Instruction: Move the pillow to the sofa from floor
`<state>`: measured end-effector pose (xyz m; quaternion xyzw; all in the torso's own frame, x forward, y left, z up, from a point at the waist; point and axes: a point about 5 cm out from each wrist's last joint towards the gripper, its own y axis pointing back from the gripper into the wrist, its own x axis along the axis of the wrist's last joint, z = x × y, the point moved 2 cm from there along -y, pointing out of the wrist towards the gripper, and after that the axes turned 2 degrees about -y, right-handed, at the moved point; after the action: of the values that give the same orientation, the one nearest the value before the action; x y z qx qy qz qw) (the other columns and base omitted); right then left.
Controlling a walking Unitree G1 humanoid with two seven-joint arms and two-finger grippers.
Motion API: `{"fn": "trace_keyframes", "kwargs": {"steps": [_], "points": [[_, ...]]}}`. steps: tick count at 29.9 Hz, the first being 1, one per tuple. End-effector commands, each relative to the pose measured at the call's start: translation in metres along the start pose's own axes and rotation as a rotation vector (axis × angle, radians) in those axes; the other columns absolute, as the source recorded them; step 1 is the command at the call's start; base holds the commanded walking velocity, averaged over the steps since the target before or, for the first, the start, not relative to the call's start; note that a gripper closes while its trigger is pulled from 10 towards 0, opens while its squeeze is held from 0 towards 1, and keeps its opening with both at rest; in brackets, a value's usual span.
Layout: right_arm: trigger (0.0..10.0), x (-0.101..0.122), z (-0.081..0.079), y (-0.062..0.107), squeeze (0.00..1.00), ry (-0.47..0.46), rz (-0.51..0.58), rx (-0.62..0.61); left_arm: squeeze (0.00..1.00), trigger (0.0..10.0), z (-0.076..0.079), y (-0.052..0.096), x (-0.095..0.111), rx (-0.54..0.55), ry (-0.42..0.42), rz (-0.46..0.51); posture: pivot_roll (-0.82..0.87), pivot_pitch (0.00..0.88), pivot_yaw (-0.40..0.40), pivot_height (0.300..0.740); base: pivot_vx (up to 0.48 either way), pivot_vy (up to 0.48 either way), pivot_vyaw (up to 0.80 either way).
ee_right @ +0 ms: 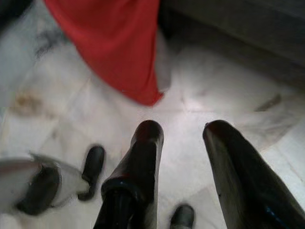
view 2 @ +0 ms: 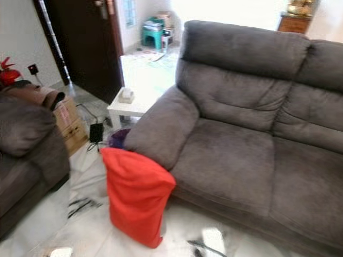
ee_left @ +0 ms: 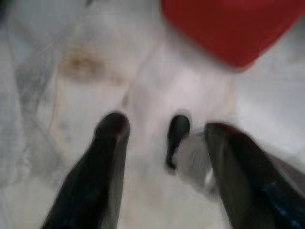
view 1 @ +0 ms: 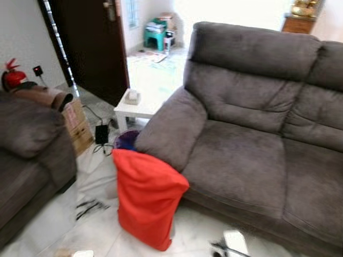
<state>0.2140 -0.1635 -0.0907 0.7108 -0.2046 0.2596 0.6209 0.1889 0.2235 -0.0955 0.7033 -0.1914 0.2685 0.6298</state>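
Pillow (view 1: 147, 201), red, stands on the floor (view 1: 102, 230) leaning against the sofa (view 1: 252, 139) arm; left gripper (ee_left: 167, 126) hangs over tile with the pillow's corner ahead, fingers apart, empty; right gripper (ee_right: 181, 131) likewise spread, near the pillow's lower tip, though blurred; a cardboard box (view 1: 77, 126) sits beside the door, contents unclear.

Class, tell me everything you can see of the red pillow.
The red pillow is plain, soft-looking fabric, rectangular and a little crumpled. It stands on end on the pale marble floor, tilted, its upper part leaning against the outer side of the grey sofa armrest. A lower corner shows in both wrist views. Neither gripper touches it.
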Motion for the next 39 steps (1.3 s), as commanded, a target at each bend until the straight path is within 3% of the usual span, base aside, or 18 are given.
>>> {"fn": "trace_keyframes", "kwargs": {"steps": [1, 8, 23, 35, 39], "points": [[10.0, -0.0052, -0.0002, 0.0007, 0.0, 0.001, -0.02, 0.001, 0.0, 10.0, -0.0029, 0.0023, -0.0114, 0.01, 0.009, -0.038, 0.1, 0.007, -0.023, 0.74, 0.0, 0.0, 0.8], [10.0, -0.004, -0.0009, 0.0005, 0.0, -0.018, -0.011, 0.005, 0.0, 10.0, -0.0035, 0.0024, -0.0118, 0.012, 0.01, -0.038, 0.1, 0.009, -0.021, 0.74, 0.0, 0.0, 0.7], [10.0, -0.0018, -0.0035, -0.0001, 0.0, -0.082, 0.009, 0.016, 0.0, 10.0, -0.0057, 0.0029, -0.0123, 0.017, 0.027, -0.034, 0.1, 0.02, -0.017, 0.74, 0.0, 0.0, 0.0], [10.0, -0.0017, -0.0054, -0.0002, 0.0, -0.049, 0.011, 0.028, 0.0, 10.0, -0.008, 0.0029, -0.0109, 0.019, 0.032, -0.028, 0.11, 0.022, -0.013, 0.74, 0.274, 0.0, 0.17], [10.0, -0.0042, -0.0036, 0.0002, 0.0, -0.093, 0.005, 0.011, 0.0, 10.0, -0.0073, 0.0027, -0.0107, 0.017, 0.031, -0.029, 0.11, 0.021, -0.012, 0.74, 0.31, 0.0, 0.13]]}}
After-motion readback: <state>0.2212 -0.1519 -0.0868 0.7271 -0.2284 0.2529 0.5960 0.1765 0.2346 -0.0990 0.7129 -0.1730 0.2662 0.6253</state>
